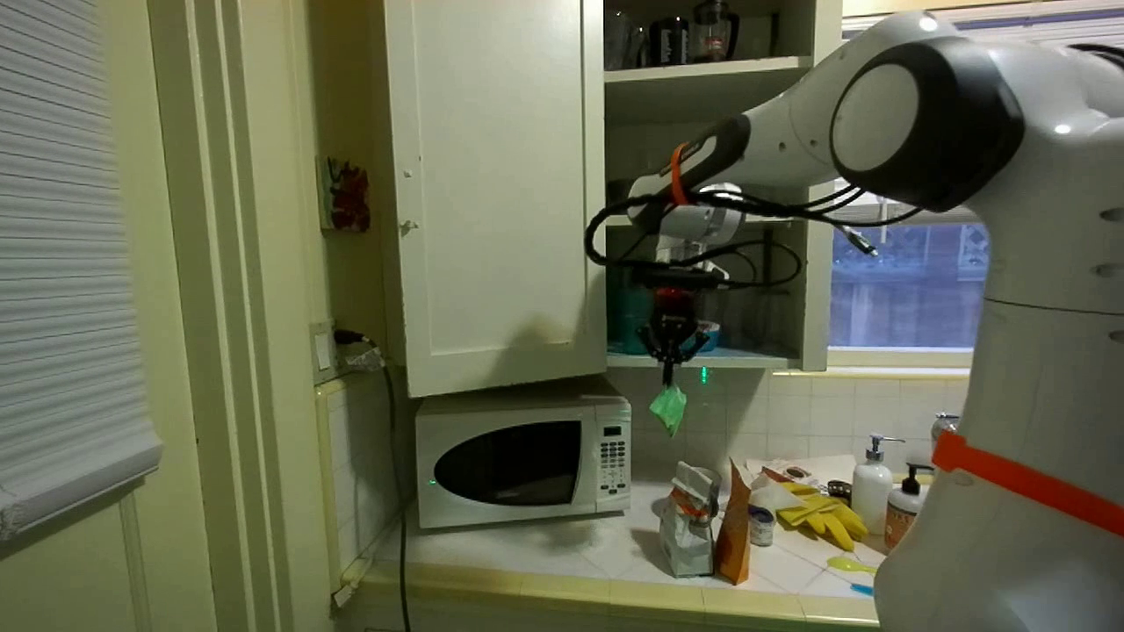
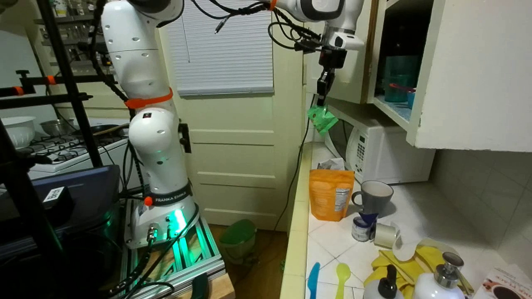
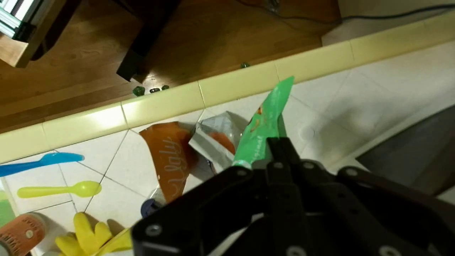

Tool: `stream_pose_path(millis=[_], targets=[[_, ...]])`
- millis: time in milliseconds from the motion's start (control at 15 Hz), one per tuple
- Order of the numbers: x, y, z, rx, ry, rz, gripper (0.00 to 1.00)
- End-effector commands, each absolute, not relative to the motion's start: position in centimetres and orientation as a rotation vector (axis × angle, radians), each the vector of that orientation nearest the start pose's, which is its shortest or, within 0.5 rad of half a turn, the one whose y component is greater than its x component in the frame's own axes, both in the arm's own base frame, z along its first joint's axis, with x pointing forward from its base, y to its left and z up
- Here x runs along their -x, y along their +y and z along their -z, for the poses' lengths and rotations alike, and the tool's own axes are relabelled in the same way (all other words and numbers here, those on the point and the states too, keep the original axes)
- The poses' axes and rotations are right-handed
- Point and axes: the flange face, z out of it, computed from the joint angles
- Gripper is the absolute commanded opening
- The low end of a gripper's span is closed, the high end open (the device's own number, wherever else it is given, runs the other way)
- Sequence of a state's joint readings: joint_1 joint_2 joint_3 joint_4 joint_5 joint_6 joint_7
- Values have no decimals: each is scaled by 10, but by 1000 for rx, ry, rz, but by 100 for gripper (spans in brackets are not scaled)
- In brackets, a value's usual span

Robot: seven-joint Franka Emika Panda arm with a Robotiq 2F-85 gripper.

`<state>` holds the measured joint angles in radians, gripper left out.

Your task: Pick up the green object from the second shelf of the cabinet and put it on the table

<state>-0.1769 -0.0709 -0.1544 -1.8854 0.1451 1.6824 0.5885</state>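
End effector [image 3: 279, 139] was nearest in wrist view, jaws pinched together on an edge of the green object [image 3: 263, 129], a printed packet, which hung in midair above the surface [image 3: 327, 101]. Lower down, silver bag [image 3: 221, 123] and orange pouch [image 3: 169, 156] stood just beside each other; lime spoon [image 3: 83, 188] and blue knife [image 3: 49, 159] lay farther along. Behind, in an exterior view, microwave [image 1: 527, 461] sat on the surface; cabinet [image 1: 816, 298] had its door [image 1: 500, 193] swung wide.
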Motion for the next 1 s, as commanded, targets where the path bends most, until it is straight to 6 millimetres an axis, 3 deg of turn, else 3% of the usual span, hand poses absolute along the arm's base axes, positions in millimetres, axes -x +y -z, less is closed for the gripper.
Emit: stream_pose_path(millis=[0, 67, 200, 467, 667, 933], targets=[[-525, -144, -472, 2735, 1174, -450, 0], [-517, -146, -489, 2725, 1268, -339, 1], [-526, -141, -465, 2748, 1220, -416, 0], [-519, -131, -464, 3021, 969, -340, 0], [-525, -112, -457, 3112, 805, -157, 0], [-533, -96, -440, 3067, 666, 93, 0]])
